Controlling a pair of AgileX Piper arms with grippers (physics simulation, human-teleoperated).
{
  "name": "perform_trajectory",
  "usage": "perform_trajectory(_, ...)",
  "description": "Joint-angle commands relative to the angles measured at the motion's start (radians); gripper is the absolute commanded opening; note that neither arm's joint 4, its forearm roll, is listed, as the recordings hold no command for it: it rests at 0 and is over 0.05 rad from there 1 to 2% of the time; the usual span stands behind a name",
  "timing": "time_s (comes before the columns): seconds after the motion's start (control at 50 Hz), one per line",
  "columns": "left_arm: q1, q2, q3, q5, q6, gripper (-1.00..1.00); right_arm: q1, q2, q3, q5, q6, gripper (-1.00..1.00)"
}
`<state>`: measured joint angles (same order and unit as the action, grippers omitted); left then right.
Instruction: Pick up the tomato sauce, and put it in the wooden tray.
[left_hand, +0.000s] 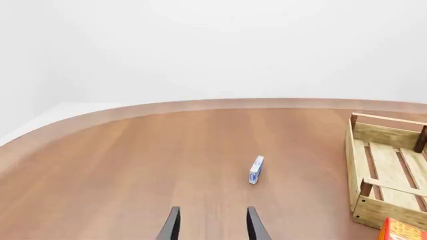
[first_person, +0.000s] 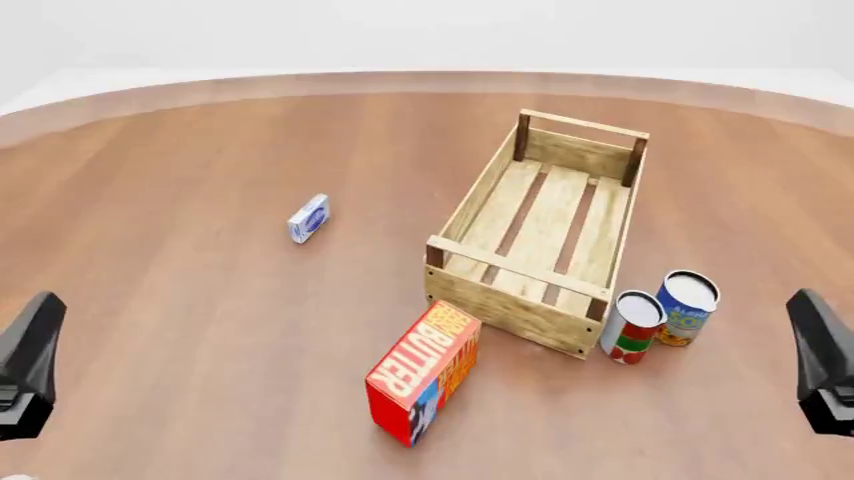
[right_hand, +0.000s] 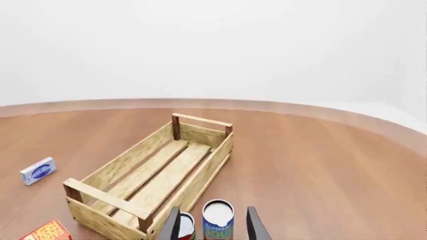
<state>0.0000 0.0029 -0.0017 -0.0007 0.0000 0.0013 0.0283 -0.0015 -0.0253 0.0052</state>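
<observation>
**Both grippers empty, can upright beside the crate**

Right gripper (right_hand: 212, 226) has its dark, tapered fingers spread apart with nothing between them; left gripper (left_hand: 212, 226) is likewise parted and empty over bare tabletop. From the front, each shows only as a dark wedge at the near corners, cut off by the frame edge.

The tomato sauce (first_person: 631, 327) is a small upright cylinder with a red, white and green label and a pale, smooth top. It stands just beside the near right corner of the wooden tray (first_person: 514, 297) and just left of a blue-and-orange can (first_person: 686, 307) (whether the two cans touch is hard to tell). In the right wrist view the sauce can is partly hidden behind a finger.

The tray is rough, light slatted wood with low sides and darker corner posts. A red butter box (first_person: 423, 372) lies near its near left corner. A small blue-and-white carton (first_person: 308, 218) lies well to the left on the glossy brown wood-grain table (first_person: 174, 300).
</observation>
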Motion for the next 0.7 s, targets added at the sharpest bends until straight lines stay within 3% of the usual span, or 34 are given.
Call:
perform_trajectory(0.02,0.000,0.005,-0.003,-0.001,0.000,1.00,-0.003,-0.024,-0.004,0.030,-0.008,1.00)
perform_trajectory(0.24,0.000,0.005,-0.003,-0.001,0.000,1.00,0.005,-0.023,-0.005,0.039,-0.004,1.00)
perform_trajectory(0.26,0.000,0.005,-0.003,-0.001,0.000,1.00,0.075,0.129,-0.029,0.017,-0.027,1.00)
perform_trajectory(0.28,0.000,0.005,-0.003,-0.001,0.000,1.00,0.075,0.138,-0.029,0.008,-0.027,1.00)
perform_trajectory(0.7,0.000,0.005,-0.003,-0.001,0.000,1.00,0.100,0.185,-0.028,0.010,-0.037,1.00)
